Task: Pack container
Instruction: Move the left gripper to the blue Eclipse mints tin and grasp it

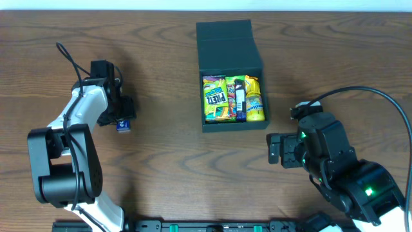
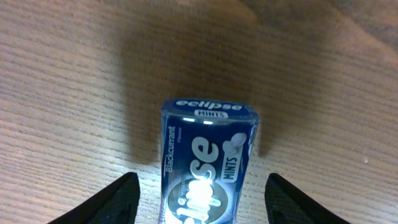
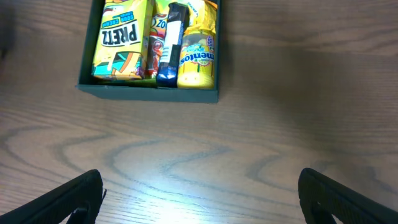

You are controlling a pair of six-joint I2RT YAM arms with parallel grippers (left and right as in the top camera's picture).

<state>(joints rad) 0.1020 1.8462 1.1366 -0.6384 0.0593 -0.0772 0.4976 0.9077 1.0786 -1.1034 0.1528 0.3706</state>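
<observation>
The brown wood-grain table (image 1: 161, 193) carried, a little right of centre and toward its far edge, the matte dark green, squarish, shallow cardboard container (image 1: 232, 126). Its hinged flap lid (image 1: 225, 37), equal in size to the base, lay folded back open behind it. The container looked light and only moderately stiff: its thin walls would probably bow under a hard pinch, though the matte surface should not slip. The flap's free far edge seemed the sensible place to take hold for closing, and a side wall the place to steady the base. The right gripper (image 1: 271, 149) hung near the container's front right corner, fingers spread wide and holding nothing. The left gripper (image 1: 123, 117) stood well apart on the table's left side, likewise wide open, its fingers (image 2: 118, 199) straddling but not touching a small dark-blue mint tin (image 2: 208, 165). Inside the container lay a yellow pretzel packet (image 1: 215, 98), a slim dark bar (image 1: 239, 98) and a yellow sweets roll (image 1: 255, 102), packed side by side and filling most of the floor.
</observation>
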